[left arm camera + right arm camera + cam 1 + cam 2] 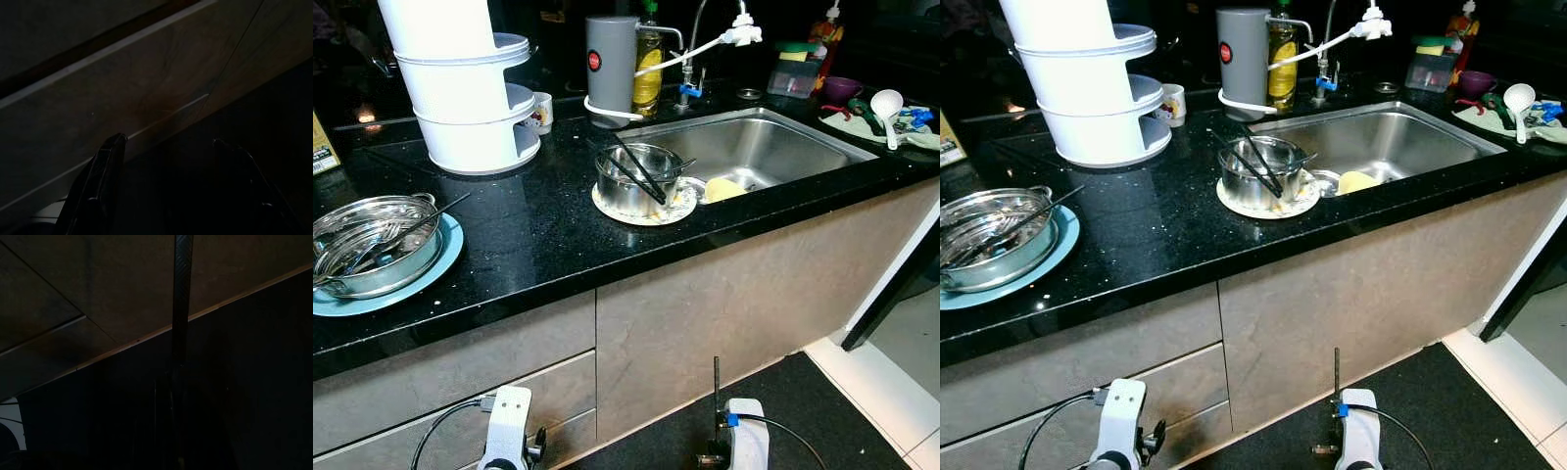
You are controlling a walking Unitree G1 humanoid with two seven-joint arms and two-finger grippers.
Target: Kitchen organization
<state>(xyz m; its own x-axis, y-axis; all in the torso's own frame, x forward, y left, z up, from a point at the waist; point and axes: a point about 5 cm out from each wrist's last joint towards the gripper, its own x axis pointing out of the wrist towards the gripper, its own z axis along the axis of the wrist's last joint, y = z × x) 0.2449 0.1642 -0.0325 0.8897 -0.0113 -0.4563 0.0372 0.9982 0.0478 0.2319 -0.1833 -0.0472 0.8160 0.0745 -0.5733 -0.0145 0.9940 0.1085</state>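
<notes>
On the black counter (529,245) a steel pot (628,186) sits on a white plate beside the sink (764,147), with two black chopsticks (641,168) lying across it. At the left a steel bowl (372,250) with utensils rests on a blue plate (440,264). Both arms hang low in front of the cabinet. My left gripper (170,140) is open with nothing between its fingers, facing the drawer fronts. My right gripper (717,452) holds a thin black chopstick (716,392) that stands upright; its fingers are lost in the dark.
A white tiered stand (470,98), a mug (540,111), a grey water filter and a dish soap bottle (648,64) line the back. A yellow item (724,188) lies in the sink. Right of it are a purple bowl (842,88) and a white ladle (887,106). A dark mat (822,411) covers the floor.
</notes>
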